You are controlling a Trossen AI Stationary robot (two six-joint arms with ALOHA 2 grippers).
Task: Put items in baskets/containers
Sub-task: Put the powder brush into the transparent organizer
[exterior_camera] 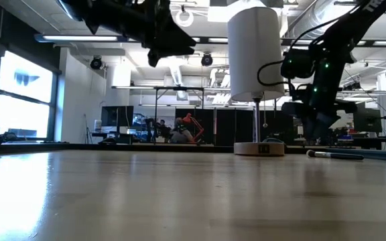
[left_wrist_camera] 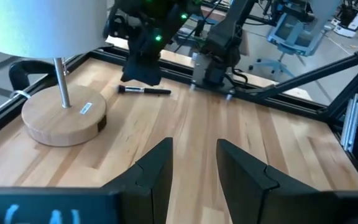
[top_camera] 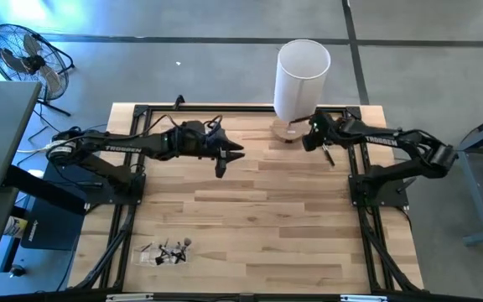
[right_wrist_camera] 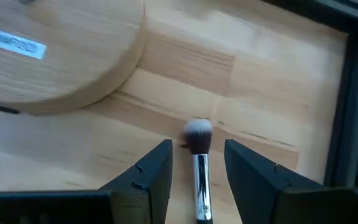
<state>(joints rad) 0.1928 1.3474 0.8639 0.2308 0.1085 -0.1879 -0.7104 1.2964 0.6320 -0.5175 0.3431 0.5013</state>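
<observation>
In the high view, near the bottom left of the frame, a flat see-through plastic tray (top_camera: 164, 252) lies on the pale plank table (top_camera: 250, 226) with a small cluster of thin dark brushes (top_camera: 174, 249) on or in it; which of the two cannot be told.

Higher in that frame, left of centre, the left gripper (left_wrist_camera: 193, 173) hangs above bare wood, its two dark fingers standing apart with nothing between them. "TROSSEN" is printed in white along both forearms.

At the upper right the right gripper (right_wrist_camera: 197, 169) sits low over the table beside the round wooden base (right_wrist_camera: 55, 56) of a lamp with a white cylindrical shade (top_camera: 302, 80). Its jaws stand part open, straddling a slim brush with a dark handle, silver ferrule and pale tufted tip (right_wrist_camera: 199, 163), which lies flat on the wood, apparently loose.

The brush looks light and stiff, with a smooth round handle likely to roll or slip. The soft tuft would splay under pressure, so mid-handle, below the ferrule, is probably the best hold.

A small pale label on the lamp base (left_wrist_camera: 85, 108) carries writing too small to read.
</observation>
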